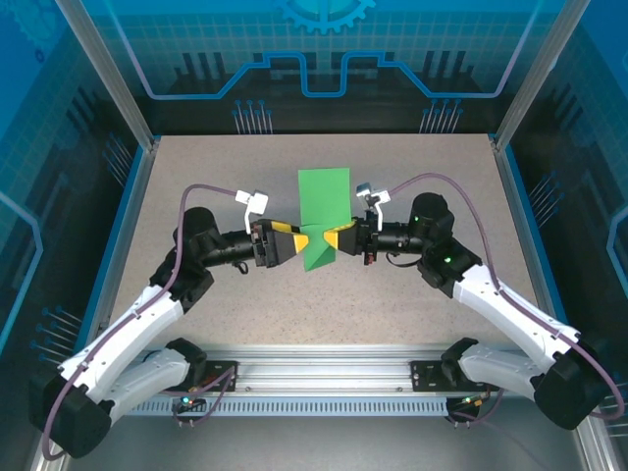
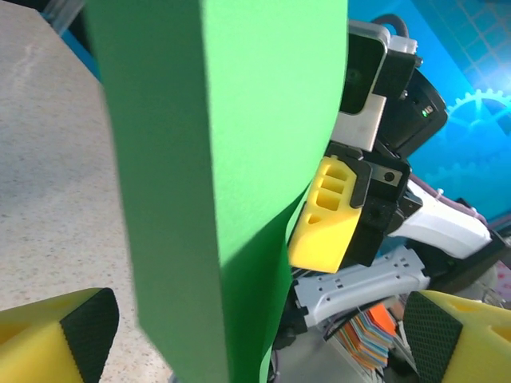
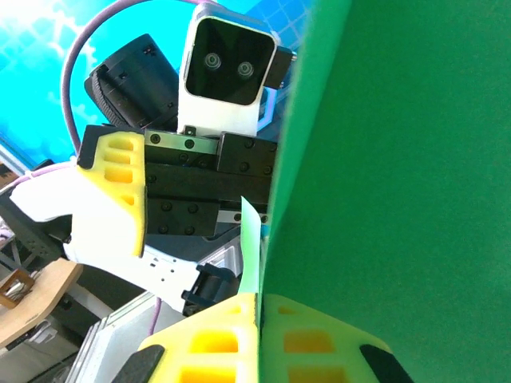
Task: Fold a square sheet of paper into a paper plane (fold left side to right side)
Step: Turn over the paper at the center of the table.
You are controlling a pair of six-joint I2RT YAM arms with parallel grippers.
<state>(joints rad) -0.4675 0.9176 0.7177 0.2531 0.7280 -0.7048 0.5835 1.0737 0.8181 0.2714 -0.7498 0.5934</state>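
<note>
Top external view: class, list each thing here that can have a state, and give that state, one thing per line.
green sheet of paper: folded over and bent, held at its right side.
left claw: open, fingers wide apart at the paper, not gripping it.
right claw: shut on the green sheet of paper.

We see a flat table top (image 1: 422, 294), sandy and speckled, with a thin blue edge (image 1: 123, 226) down its sides. Shiny metal posts (image 1: 108, 74) stand at the far corners. Around it are blue walls (image 1: 196, 49) with lines and a gear shape (image 1: 324, 12) drawn on them. A silver rail (image 1: 324, 368) runs along the near side. The light is bright and even. From the right wrist, we spot some light brown wood (image 3: 32, 291).
</note>
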